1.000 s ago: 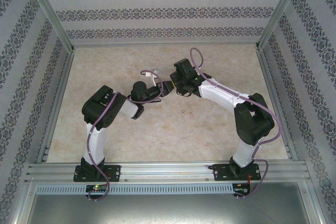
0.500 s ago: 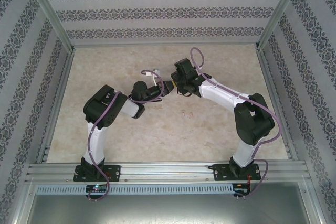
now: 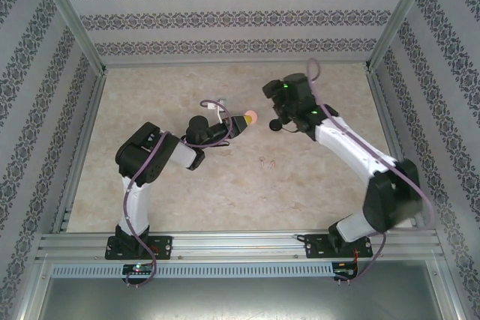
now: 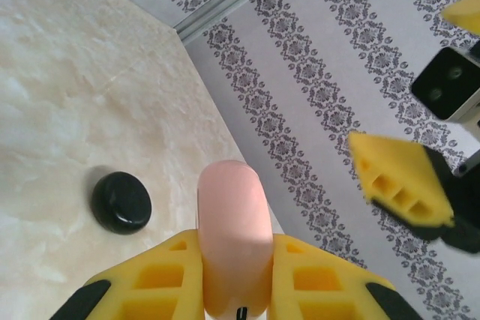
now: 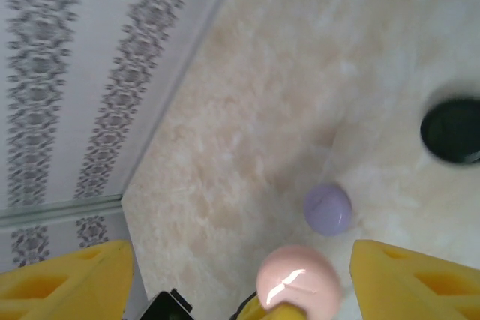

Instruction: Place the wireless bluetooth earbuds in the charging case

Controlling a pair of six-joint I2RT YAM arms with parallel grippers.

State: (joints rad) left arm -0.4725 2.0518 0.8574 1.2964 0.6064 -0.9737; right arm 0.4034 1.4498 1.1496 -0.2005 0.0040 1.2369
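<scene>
Got the pink charging case (image 4: 232, 215) pinched edge-on in the jaws of the left gripper (image 4: 234, 252), held up off the bench (image 4: 67, 73). Got the jaws of the right gripper (image 5: 241, 256) spread wide, nothing between, facing that case from near. Can't tell lid state from these views. Seeing two tiny pale earbuds (image 3: 267, 161) lying loose on the bench in the top view, closer to the bench's near edge than the case, well apart from both grippers; too small to read orientation. Also seeing a black case (image 4: 121, 201) and a purple case (image 5: 328, 208) resting on the bench. Expect featherweight, rigid, glossy plastic from the earbuds: easy to flick away, roll, or squirt out of a hard pinch. Best to take one across the short stem or the flatter sides of the body, at the very ends of the jaws, straight down, closing slow and light. Expect a smooth, rounded, slippery case too, so keep the pinch across its widest part and steady for seating.
</scene>
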